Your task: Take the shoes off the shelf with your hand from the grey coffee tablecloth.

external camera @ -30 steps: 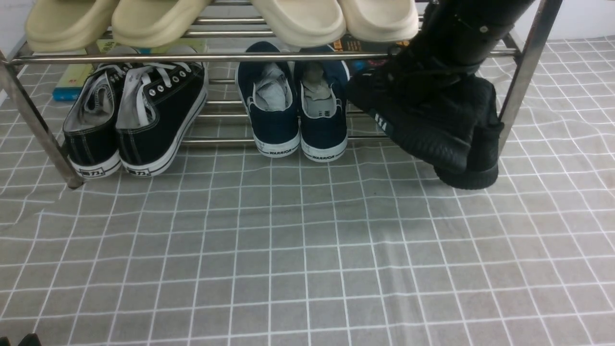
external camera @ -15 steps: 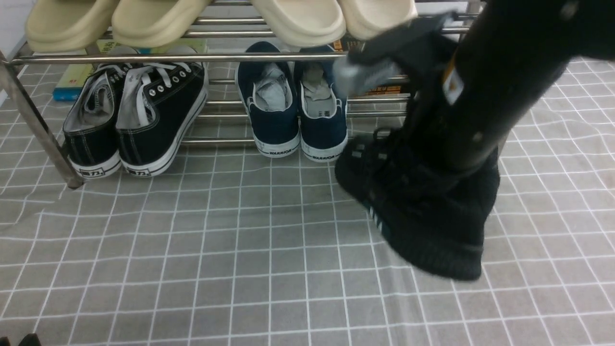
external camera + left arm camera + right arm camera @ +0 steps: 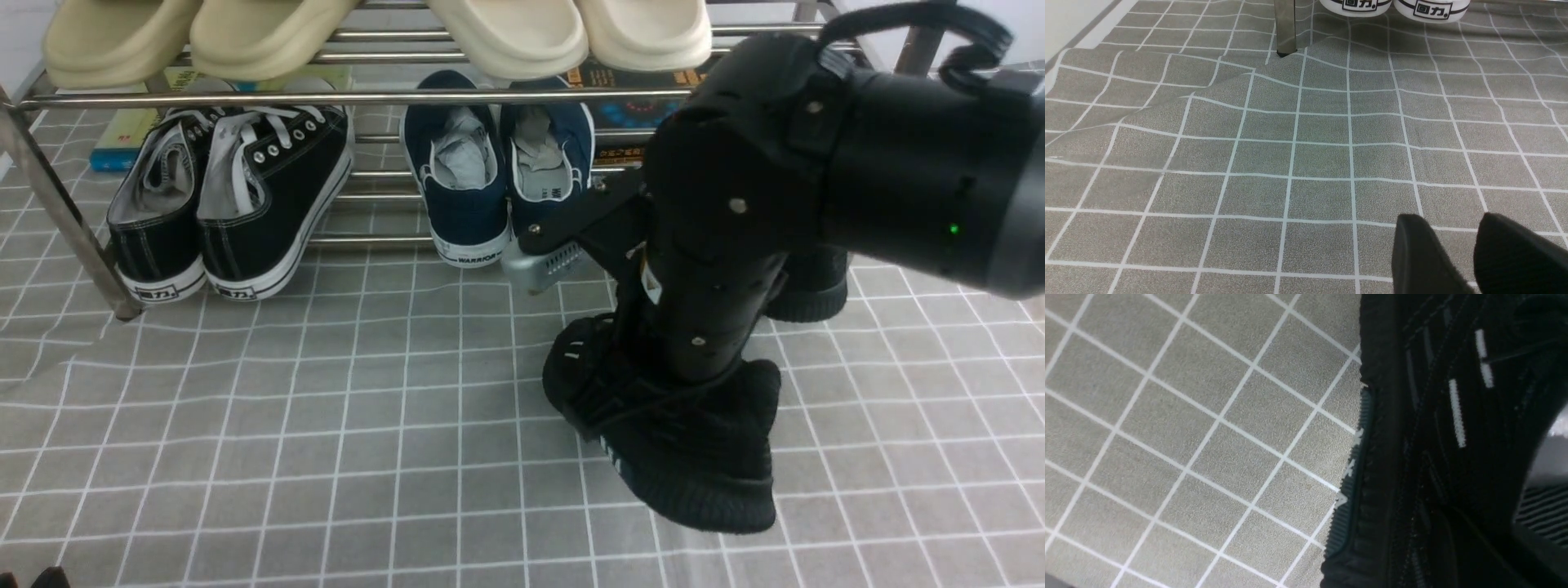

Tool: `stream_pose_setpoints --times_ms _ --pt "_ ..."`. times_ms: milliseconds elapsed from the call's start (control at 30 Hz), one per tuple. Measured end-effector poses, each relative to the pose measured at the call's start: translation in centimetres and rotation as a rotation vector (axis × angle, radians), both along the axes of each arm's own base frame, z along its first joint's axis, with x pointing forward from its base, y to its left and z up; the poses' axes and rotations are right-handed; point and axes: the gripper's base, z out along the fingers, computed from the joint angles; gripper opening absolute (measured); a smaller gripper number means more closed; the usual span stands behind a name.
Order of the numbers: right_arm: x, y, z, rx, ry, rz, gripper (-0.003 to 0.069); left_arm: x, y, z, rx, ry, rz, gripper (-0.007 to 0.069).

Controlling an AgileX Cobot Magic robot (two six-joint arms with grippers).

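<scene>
My right gripper (image 3: 692, 363) reaches down into one all-black knit sneaker (image 3: 694, 465) and is shut on it; its fingers are hidden inside the shoe. The sneaker sits low over, or on, the grey grid tablecloth (image 3: 326, 425), in front of the silver shelf (image 3: 245, 98). In the right wrist view the sneaker's side with white dashes (image 3: 1433, 457) fills the frame beside the cloth (image 3: 1188, 437). The second black knit sneaker (image 3: 808, 290) stays at the shelf's right end, mostly behind the arm. My left gripper (image 3: 1447, 228) is open and empty above the cloth (image 3: 1290, 163).
Black canvas sneakers with white soles (image 3: 229, 204) and navy WARRIOR shoes (image 3: 506, 188) stand on the lower tier. Beige slides (image 3: 196, 33) and cream slides (image 3: 571, 33) lie on the upper tier. Books (image 3: 122, 139) lie behind. A shelf leg (image 3: 1285, 24) stands ahead of the left gripper.
My right arm has pulled the black knit sneaker off the shelf's right end, toward me and down to the cloth. The other knit sneaker stayed by the shelf. The left arm has not moved.
</scene>
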Motion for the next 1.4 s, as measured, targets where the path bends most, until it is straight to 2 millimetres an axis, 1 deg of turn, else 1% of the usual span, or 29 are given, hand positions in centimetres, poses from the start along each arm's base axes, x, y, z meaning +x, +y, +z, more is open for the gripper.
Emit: stream_pose_setpoints --times_ms 133,267,367,467,567,633,700,767,800,833,867,900,933,967,1033,1067,1100,1167,1200,1233,1267,1300,1333,1400 --pt "0.3 -0.4 0.2 -0.033 -0.029 -0.024 0.0034 0.0 0.0 0.0 0.0 0.0 0.0 0.0239" --pt "0.9 -0.8 1.1 -0.086 -0.096 -0.041 0.0034 0.0 0.0 0.0 0.0 0.001 0.0 0.0239" --pt "1.0 -0.9 1.2 -0.096 -0.115 -0.041 0.0036 0.0 0.0 0.0 0.0 0.001 0.0 0.0239" --pt "1.1 -0.8 1.1 -0.081 -0.112 -0.061 0.0041 0.0 0.0 0.0 0.0 0.001 0.0 0.0239" --pt "1.3 -0.2 0.3 -0.053 -0.092 -0.096 0.0055 0.0 0.0 0.0 0.0 0.001 0.0 0.0239" --pt "1.5 0.7 -0.9 -0.012 -0.05 -0.115 0.0101 0.0 0.0 0.0 0.0 0.001 0.0 0.0239" --pt "1.5 1.2 -1.7 0.003 -0.021 -0.115 0.0146 0.0 0.0 0.0 0.0 0.001 0.0 0.0239" --pt "1.4 1.7 -2.3 0.026 0.023 -0.107 0.0232 0.0 0.0 0.0 0.0 0.001 0.0 0.0239" --pt "1.3 2.0 -2.5 0.034 0.047 -0.089 0.03 0.0 0.0 0.0 0.0 0.001 0.0 0.0239" --pt "1.2 2.1 -2.4 0.036 0.058 -0.074 0.0337 0.0 0.0 0.0 0.0 0.001 0.0 0.0239" --pt "1.2 2.1 -2.4 0.035 0.059 -0.065 0.0347 0.0 0.0 0.0 0.0 0.001 0.0 0.0239" --pt "1.2 2.1 -1.8 0.019 0.065 -0.029 0.0423 0.0 0.0 0.0 0.0 0.001 0.0 0.0239" --pt "1.3 2.1 -1.2 0.015 0.057 -0.012 0.0458 0.0 0.0 0.0 0.0 0.001 0.0 0.0239" --pt "1.5 2.0 -0.9 0.016 0.048 -0.006 0.0475 0.0 0.0 0.0 0.0 0.001 0.0 0.0239" --pt "2.5 1.4 0.7 0.019 -0.016 -0.003 0.0514 0.0 0.0 0.0 0.0 0.001 0.0 0.0239" --pt "3.2 0.8 1.5 0.014 -0.053 -0.007 0.0528 0.0 0.0 0.0 0.0 0.001 0.0 0.0239" --pt "3.5 0.5 1.8 0.01 -0.069 -0.01 0.0531 0.0 0.0 0.0 0.0 0.001 0.0 0.0239" --pt "5.3 -1.9 2.8 -0.022 -0.13 -0.058 0.0539 0.0 0.0 0.0 0.0 0.001 0.0 0.0239" --pt "6.3 -3.4 2.9 -0.04 -0.144 -0.101 0.0539 0.0 0.0 0.0 0.0 0.001 0.0 0.0239" --pt "6.3 -3.4 2.9 -0.04 -0.144 -0.101 0.0539 0.0 0.0 0.0 0.0 0.001 0.0 0.0239" --pt "7.1 -4.5 3.0 -0.049 -0.149 -0.133 0.0539 0.0 0.0 0.0 0.0 0.001 0.0 0.0239" --pt "8.4 -6.4 2.9 -0.064 -0.15 -0.188 0.0539 0.0 0.0 0.0 0.0 0.001 0.0 0.0239" --pt "8.9 -7.2 2.8 -0.069 -0.149 -0.214 0.0539 0.0 0.0 0.0 0.0 0.001 0.0 0.0239" --pt "9.5 -7.8 2.6 -0.066 -0.154 -0.231 0.0539 0.0 0.0 0.0 0.0 0.001 0.0 0.0239"
